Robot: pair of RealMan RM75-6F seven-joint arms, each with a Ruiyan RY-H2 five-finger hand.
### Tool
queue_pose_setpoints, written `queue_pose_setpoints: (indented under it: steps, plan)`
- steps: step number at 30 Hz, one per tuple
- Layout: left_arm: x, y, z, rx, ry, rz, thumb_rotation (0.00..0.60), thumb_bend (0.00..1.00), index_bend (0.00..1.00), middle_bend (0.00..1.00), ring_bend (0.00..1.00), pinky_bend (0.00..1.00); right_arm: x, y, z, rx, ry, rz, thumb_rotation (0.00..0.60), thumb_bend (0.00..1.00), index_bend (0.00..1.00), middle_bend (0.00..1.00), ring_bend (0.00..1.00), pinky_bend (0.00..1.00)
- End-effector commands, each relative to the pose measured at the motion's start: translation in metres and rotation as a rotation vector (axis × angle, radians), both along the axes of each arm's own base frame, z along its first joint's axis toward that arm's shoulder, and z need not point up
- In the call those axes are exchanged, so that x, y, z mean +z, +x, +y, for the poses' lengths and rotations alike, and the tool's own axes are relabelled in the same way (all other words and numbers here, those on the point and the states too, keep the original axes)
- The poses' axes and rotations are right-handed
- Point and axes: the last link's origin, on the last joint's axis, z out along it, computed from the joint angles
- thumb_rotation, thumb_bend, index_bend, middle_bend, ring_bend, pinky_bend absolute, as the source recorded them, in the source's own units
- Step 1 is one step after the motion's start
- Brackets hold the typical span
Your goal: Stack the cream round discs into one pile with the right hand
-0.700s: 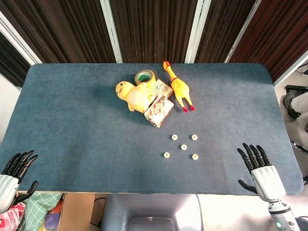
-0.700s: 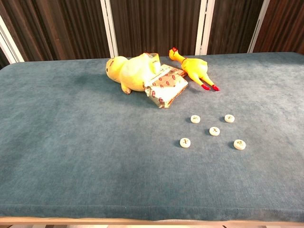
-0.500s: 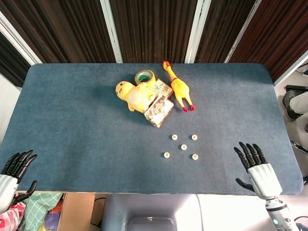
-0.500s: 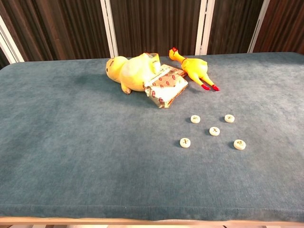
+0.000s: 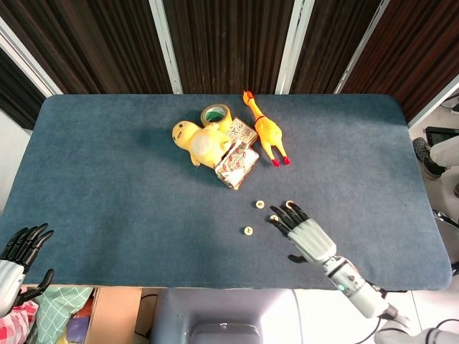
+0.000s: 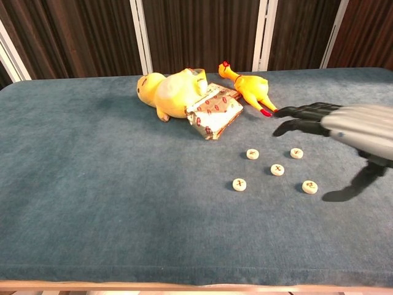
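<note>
Several cream round discs lie apart and flat on the blue table, right of centre: one (image 6: 252,153), another (image 6: 297,153), a middle one (image 6: 277,169), a front-left one (image 6: 239,184) and a front-right one (image 6: 310,187). My right hand (image 6: 350,132) hovers over their right side with its fingers spread and nothing in it. In the head view the right hand (image 5: 306,233) covers the front-right disc and partly hides two more; a disc (image 5: 260,204) and another (image 5: 248,231) show clear. My left hand (image 5: 18,252) hangs open off the table's front left corner.
At the back middle lie a yellow duck plush (image 5: 195,142), a tape roll (image 5: 216,114), a patterned packet (image 5: 237,165) and a rubber chicken (image 5: 265,132). The table's front edge (image 5: 215,283) runs just below my left hand.
My right hand has swung in from the table's front right corner to hover over the discs. The discs and my left hand have not moved.
</note>
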Motion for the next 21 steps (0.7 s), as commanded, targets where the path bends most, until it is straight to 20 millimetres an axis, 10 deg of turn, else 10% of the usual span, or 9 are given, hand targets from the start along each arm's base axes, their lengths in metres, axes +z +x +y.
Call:
queue_pose_setpoints:
  steps: [1, 21]
  plan:
    - [0.004, -0.002, -0.001, 0.006, 0.015, -0.007, 0.600, 0.44, 0.00, 0.00, 0.00, 0.07, -0.039, 0.043, -0.029, 0.030, 0.029, 0.007, 0.600, 0.26, 0.42, 0.00, 0.00, 0.00]
    - [0.010, -0.007, -0.004, 0.014, 0.036, -0.015, 0.600, 0.44, 0.00, 0.00, 0.00, 0.07, -0.083, 0.044, -0.056, -0.024, 0.033, 0.127, 0.600, 0.38, 0.57, 0.00, 0.00, 0.00]
